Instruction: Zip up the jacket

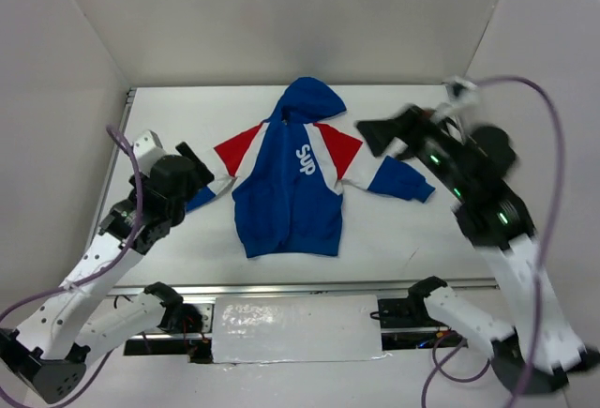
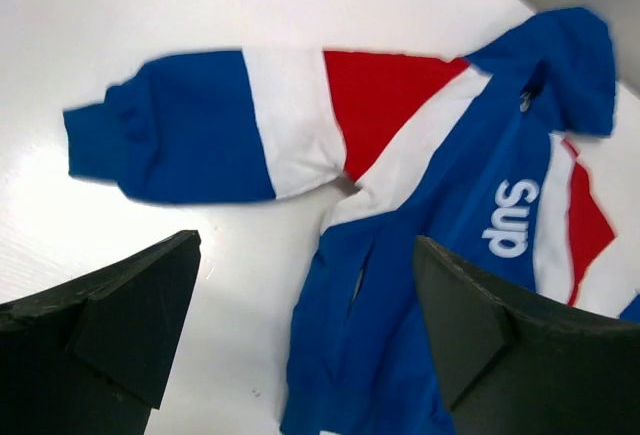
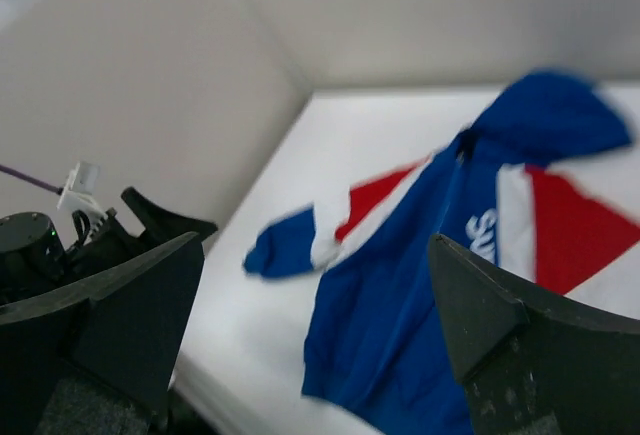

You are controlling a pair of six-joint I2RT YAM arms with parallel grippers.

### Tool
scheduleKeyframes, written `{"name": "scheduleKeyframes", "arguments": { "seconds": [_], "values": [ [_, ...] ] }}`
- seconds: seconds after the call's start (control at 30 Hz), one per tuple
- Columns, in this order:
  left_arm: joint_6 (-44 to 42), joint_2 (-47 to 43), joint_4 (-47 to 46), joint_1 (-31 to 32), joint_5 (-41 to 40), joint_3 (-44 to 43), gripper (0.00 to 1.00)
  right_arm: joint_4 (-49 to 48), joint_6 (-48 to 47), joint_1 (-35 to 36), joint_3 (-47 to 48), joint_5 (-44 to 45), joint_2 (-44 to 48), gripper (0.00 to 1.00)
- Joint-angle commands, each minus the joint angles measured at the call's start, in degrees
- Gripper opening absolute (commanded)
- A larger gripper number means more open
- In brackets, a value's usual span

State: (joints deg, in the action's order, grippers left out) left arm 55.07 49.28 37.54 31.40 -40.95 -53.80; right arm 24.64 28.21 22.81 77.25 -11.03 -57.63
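The jacket [image 1: 286, 183] lies flat on the white table, front up, hood toward the back, sleeves spread. It is royal blue with red and white bands and white "Sup" lettering. Its front panels lie together, and a small pale zip pull [image 2: 525, 102] shows at the collar. My left gripper [image 1: 199, 172] is open and empty beside the left sleeve cuff; its wrist view [image 2: 305, 255] looks over that sleeve and the jacket [image 2: 430, 205]. My right gripper [image 1: 368, 138] is open and empty, raised above the right shoulder and motion-blurred; its wrist view [image 3: 315, 255] shows the jacket [image 3: 420, 285] below.
White walls enclose the table on the left, back and right. A metal rail [image 1: 309, 286] runs along the front edge, with a shiny sheet [image 1: 295, 328] below it. Purple cables [image 1: 553, 145] loop off both arms. The left arm [image 3: 60, 245] shows in the right wrist view.
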Motion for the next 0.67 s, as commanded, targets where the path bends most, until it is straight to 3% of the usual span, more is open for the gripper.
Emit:
{"name": "scheduleKeyframes", "arguments": {
  "seconds": [0.0, 0.1, 0.23, 0.43, 0.63],
  "values": [
    [-10.68, 1.87, 3.75, -4.58, 5.09, -6.83, 0.99, 6.36, -2.28, -0.75, -9.56, 14.17, 13.91, 1.0],
    [-11.21, 3.54, 12.51, -6.61, -2.53, -14.12, 0.99, 16.2, -1.58, -0.57, -13.44, 22.43, 22.78, 1.0],
    [-12.53, -3.71, 17.56, -6.88, -12.47, -17.39, 1.0, 26.39, 0.68, 2.05, -16.26, 37.34, 30.1, 1.0],
    [-10.34, -17.96, 21.78, -6.88, -13.89, -12.74, 0.99, 28.09, -0.08, 4.35, -14.95, 38.54, 38.02, 1.0],
    [-9.01, -21.59, 25.66, -6.79, -14.78, -8.78, 0.99, 28.79, -0.26, 4.61, -13.09, 37.13, 38.99, 1.0]
  ]
}}
